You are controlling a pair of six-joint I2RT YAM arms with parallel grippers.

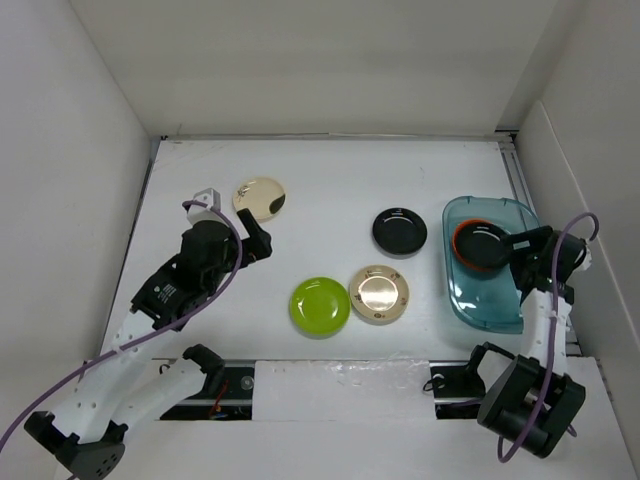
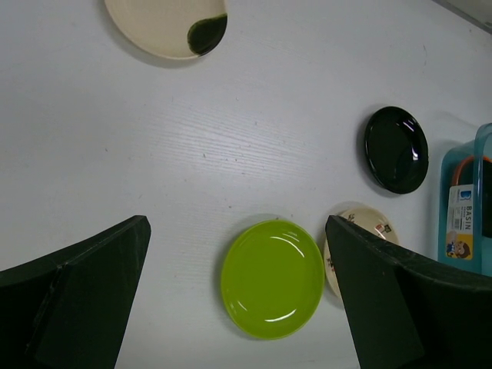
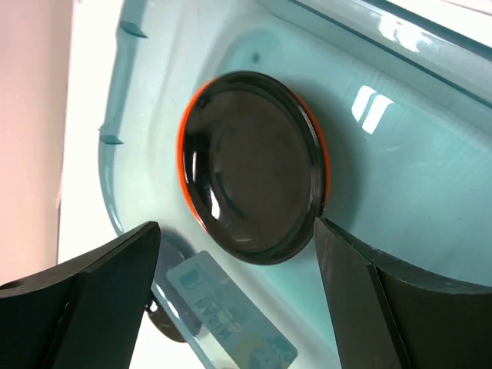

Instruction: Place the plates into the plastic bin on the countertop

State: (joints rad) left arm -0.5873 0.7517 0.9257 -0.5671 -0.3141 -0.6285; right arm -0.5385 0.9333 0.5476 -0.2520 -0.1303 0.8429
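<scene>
Hanging over the plastic bin (image 1: 482, 312), the right gripper (image 3: 238, 254) is seen with its jaws spread wide and nothing held between them. A black plate (image 3: 250, 165) is nested on an orange plate (image 3: 184, 154) on the bin's floor, towards its far end. One finger is seen very near the black plate's rim. If the arm is lifted askew, the stack may be clipped and slid apart, or the bin wall struck and the bin shoved along the countertop (image 1: 330, 170).

The left gripper (image 2: 237, 254) is likewise fully open and empty, held above the countertop near the cream plate (image 1: 259, 198). A second black plate (image 1: 400, 231), the lime green plate (image 1: 320, 306) and the gold-beige plate (image 1: 379, 294) are not yet binned.

The green and gold-beige plates are touching or slightly overlapped; which cannot be told. If either is taken first, its neighbour may be dragged or tipped. All the plates are shallow and glossy, so a rim grip is judged likely to slip. A plate dropped from height onto the stack may bounce out or lodge tilted against the wall.
</scene>
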